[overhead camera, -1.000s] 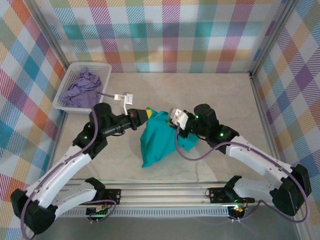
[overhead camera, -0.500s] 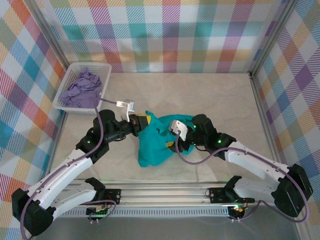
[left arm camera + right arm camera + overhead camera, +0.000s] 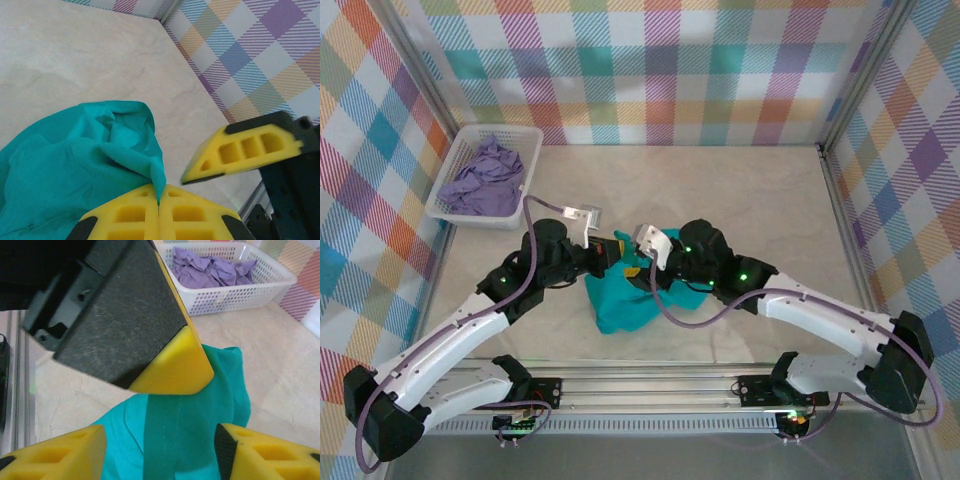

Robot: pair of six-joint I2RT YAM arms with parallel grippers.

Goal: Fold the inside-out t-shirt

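Note:
The teal inside-out t-shirt (image 3: 625, 303) hangs from my left gripper over the middle of the table. My left gripper (image 3: 616, 256) sits at the t-shirt's upper left edge. In the left wrist view its yellow pads (image 3: 159, 216) are shut on a thin fold of the t-shirt (image 3: 75, 165). My right gripper (image 3: 642, 278) hovers right beside it near the t-shirt. In the right wrist view its fingers stand apart (image 3: 160, 455), with a hemmed band of the t-shirt (image 3: 185, 425) below them and nothing between them. One left finger (image 3: 170, 365) crosses just above.
A white basket (image 3: 460, 212) holding a pale lavender garment (image 3: 485, 175) stands at the back left, also seen from the right wrist as the basket (image 3: 260, 287). Checked walls enclose the table. A metal rail (image 3: 650, 385) runs along the near edge.
My right gripper has opened, let go of the shirt and moved left toward the left gripper. The shirt has sunk from a raised, stretched shape into a lower, slacker one. The left gripper stays shut.

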